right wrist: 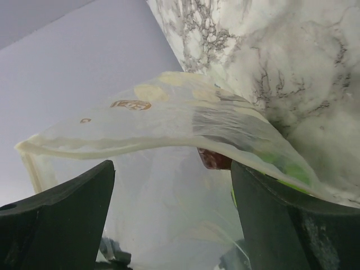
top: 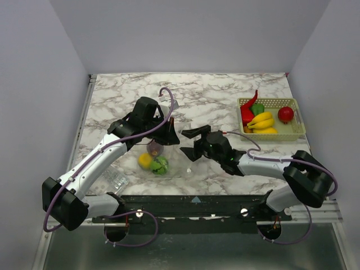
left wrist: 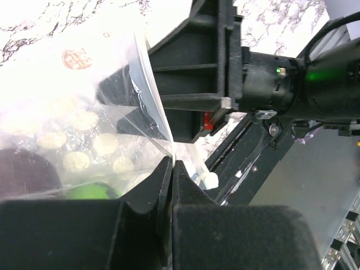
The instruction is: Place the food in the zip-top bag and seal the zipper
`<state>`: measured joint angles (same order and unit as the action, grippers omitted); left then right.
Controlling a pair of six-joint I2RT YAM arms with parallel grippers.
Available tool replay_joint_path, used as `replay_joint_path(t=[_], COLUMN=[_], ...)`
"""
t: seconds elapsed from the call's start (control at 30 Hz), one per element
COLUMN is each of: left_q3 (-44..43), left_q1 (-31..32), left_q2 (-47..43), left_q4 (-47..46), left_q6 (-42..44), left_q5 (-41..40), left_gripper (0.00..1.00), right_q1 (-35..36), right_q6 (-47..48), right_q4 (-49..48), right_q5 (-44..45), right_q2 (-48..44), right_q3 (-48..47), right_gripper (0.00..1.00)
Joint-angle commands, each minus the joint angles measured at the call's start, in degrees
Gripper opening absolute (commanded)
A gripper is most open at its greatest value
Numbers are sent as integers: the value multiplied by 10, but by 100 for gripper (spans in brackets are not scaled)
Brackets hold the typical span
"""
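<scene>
Just below frame centre on the marble counter (top: 225,90), the clear, floppy zip-top bag (top: 179,160) holds a yellow toy (top: 145,161) and a green toy (top: 160,165). The left gripper (top: 169,135) is clenched on the bag's rim, and the right gripper (top: 189,143) is spread wide at its mouth.

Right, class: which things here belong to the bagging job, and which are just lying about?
Job: clear bag; yellow fruit and green vegetable inside it; bananas, chilli and red fruit in the basket; left gripper pinching the bag's edge; right gripper, open.
Lying about: the basket itself; small crinkly packet.
</scene>
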<state>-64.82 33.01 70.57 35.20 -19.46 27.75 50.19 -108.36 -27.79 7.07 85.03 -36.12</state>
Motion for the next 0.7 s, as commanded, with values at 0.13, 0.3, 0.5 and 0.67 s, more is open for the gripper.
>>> replay_joint_path(t=[0.13,0.3,0.5,0.67], left_q3=[-2,-3,-5,-4], left_q1=[2,2,2,2], left_q2=[-3,0,4,4], left_q4=[-4,-2,-1,-2], left_q6=[5,6,5,4], left_q5=[4,2,4,5], left_gripper=[0,0,0,0], right_q1=[-2,-7,-76,-247], right_q6=[128,260,427,536], right_q4=[108,168,378,458], right_q5=[48,52,119,109], right_q2=[-120,-186,-254,-274], right_q3=[76,75,-15,-68], right_gripper=[79,60,23,23])
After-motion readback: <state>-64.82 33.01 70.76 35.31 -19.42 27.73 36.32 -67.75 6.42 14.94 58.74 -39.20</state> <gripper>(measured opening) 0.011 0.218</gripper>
